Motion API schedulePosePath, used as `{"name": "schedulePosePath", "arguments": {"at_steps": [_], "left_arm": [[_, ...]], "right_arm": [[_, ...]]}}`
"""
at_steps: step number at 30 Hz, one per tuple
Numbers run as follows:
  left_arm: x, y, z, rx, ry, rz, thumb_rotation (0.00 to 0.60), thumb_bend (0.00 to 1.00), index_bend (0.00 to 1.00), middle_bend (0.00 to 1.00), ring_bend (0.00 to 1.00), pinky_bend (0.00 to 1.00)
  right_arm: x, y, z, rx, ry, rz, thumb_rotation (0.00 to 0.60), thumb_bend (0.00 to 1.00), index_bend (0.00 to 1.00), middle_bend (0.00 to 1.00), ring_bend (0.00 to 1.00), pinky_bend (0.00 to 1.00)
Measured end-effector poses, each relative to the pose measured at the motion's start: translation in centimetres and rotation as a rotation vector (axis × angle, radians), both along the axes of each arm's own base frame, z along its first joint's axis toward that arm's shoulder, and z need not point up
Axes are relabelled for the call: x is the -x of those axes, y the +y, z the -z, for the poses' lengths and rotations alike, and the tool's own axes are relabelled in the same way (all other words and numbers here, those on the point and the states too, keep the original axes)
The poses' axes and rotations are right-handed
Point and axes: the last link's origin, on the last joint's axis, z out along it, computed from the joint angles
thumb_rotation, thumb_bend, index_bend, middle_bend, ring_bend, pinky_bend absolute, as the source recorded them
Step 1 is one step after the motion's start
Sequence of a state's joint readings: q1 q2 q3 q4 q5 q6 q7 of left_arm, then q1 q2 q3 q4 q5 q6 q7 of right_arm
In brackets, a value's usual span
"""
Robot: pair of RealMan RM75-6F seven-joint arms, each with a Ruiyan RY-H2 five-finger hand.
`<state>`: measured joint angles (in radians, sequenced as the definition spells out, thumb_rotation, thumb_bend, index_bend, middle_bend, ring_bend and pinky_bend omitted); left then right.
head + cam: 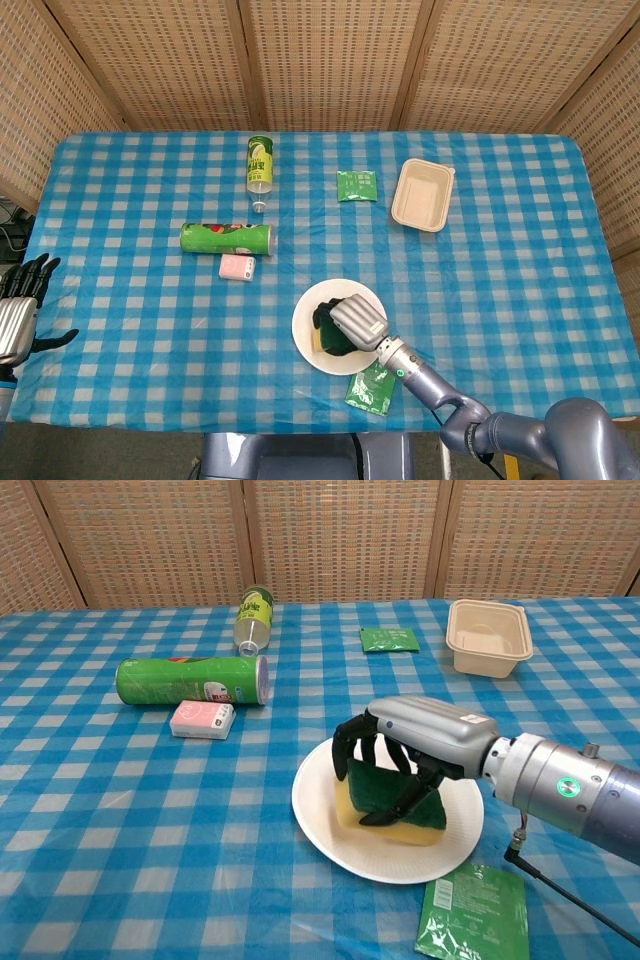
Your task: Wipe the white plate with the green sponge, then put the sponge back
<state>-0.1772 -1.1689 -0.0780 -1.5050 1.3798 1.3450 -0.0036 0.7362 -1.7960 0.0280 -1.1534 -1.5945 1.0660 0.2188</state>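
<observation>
Bright, even overhead light, soft faint shadows, sharp focus, no glare.

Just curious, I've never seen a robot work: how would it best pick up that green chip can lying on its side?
Probably around the middle of the can, from above, fingers down its two long sides. It lies flat, and the pink box crowds its near side by the lid end.
</observation>
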Motion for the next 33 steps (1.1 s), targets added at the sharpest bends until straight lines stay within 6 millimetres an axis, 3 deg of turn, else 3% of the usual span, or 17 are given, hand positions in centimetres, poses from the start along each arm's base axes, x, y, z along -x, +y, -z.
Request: {"name": "schedulePosePath", "arguments": {"at_steps": [12,25,33], "left_arm": [[0.0,-0.1,0.0,-0.001,-0.001,-0.001,0.6,0.0,0.0,0.0,0.0,0.0],[0.0,-0.1,-0.1,0.002,-0.005,0.004,0.6,0.0,0.0,0.0,0.0,0.0],[-0.1,-0.2,-0.1,0.001,-0.006,0.006,0.6,0.0,0.0,0.0,0.0,0.0]], "right_arm": [[0.6,0.4,0.8,-0.02,0.005,-0.003,0.6,0.39,0.52,0.57,0.51,0.68],[-0.8,-0.3,-2.0,0.022,-0.082,-0.001,0.6,0.39,0.52,0.58,0.51,0.68],[0.4,-0.5,-1.7,0.016,-0.035,0.033,0.6,0.38,0.52,0.57,0.51,0.68]]}}
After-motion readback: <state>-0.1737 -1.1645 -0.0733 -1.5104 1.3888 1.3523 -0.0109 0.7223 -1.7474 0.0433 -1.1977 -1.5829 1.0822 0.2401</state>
